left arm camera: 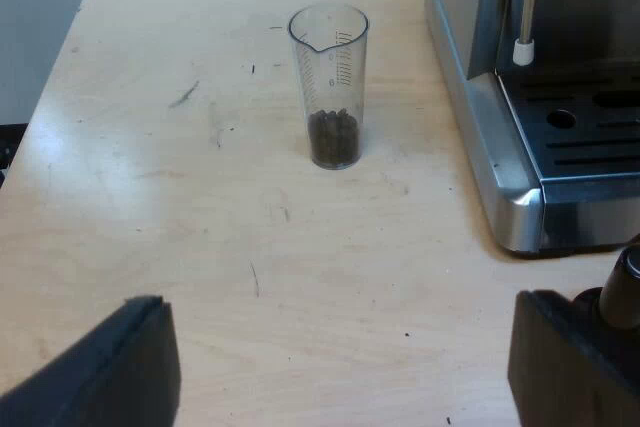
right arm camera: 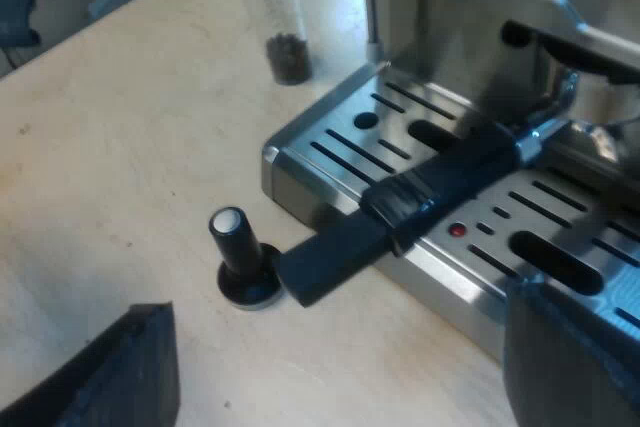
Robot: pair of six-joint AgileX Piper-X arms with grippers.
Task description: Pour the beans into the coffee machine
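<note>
Left gripper (left arm camera: 345, 367) fingers are nearest your left wrist camera: jaws wide, nothing between them, hanging over bare table short of the machine's front corner. Right gripper (right arm camera: 350, 367) is the same, jaws wide and empty, low over the table just off the machine's drip-tray edge.

Espresso machine (left arm camera: 500, 147) is your reference for everything else. Table (left arm camera: 150, 197) is pale wood, scuffed.

Holder handle (right arm camera: 400, 212) is dark and sticks out from the machine's front, across the drip tray and past its edge. It looks locked in, but I can't confirm the seat.

Measuring glass (left arm camera: 330, 87) stands upright on the table, near the machine's side and apart from it, spout turned away from the machine. Nothing touches it. Tamper (right arm camera: 240, 257), with a white-topped black handle, stands on the table just off the machine's front edge, almost touching the handle tip. Beans (left arm camera: 333, 137) fill roughly the bottom quarter of the glass.

My read on the step: approach, with no grasp made and the pour not started. The left gripper faces the glass with a clear run, so use that arm.

Your next move calls for:
- closing in on the glass and centring it between the jaws
- gripping mid-wall, above the bean line, since it's tall and narrow and likely tips if nudged
- lifting it upright to the machine's top before you tilt
</note>
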